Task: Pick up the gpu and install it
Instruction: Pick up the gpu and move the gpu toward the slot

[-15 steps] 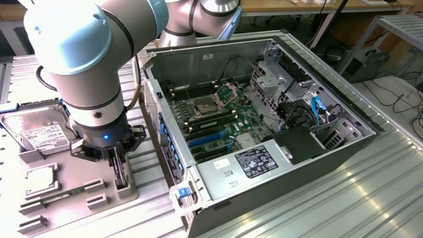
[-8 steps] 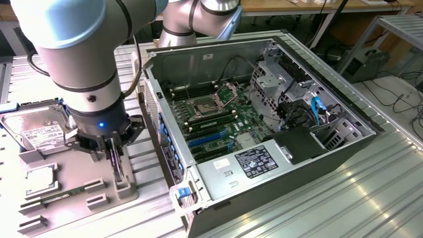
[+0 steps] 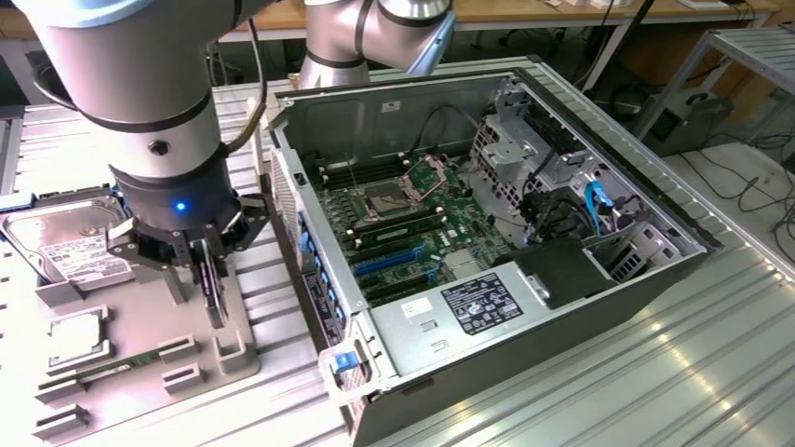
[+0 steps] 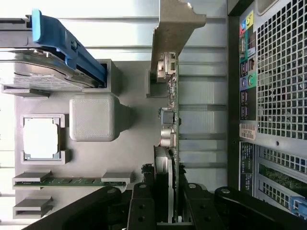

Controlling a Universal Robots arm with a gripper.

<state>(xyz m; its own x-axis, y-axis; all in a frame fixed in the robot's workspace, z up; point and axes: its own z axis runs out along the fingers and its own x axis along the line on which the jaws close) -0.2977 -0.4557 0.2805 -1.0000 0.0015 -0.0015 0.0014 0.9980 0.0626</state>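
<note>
The gripper (image 3: 208, 279) is clamping the gpu (image 3: 214, 287), with a finger pressing on each face of the card. In the wrist view the fingers (image 4: 141, 203) are flanking the gpu (image 4: 171, 120) at the fan end, and the silver bracket (image 4: 176, 28) is pointing away from them.

To my eye the card is looking light and stiff, but delicate. It is a thin board carrying small parts, a plastic fan and an exposed contact edge. The metal bracket is probably weighing one end down a little, so a hold far from it may let the card swing. I would say the safe place to hold is flat across both faces, on the shroud and bare board. The blades and the contact edge are better left alone. Smooth board under hard fingers could slip or twist if the grip is loose.

The arm (image 3: 149, 102) is standing almost upright at the exterior view's left, with its wrist pointing straight down over the grey tray (image 3: 155, 321). The card is hanging edge-on below the fingers, its plane upright. It is sitting low over the tray, and I cannot tell whether its lower edge is touching or clear. The open case (image 3: 372, 121) is lying just beside the tray on the exterior view's right.
</note>
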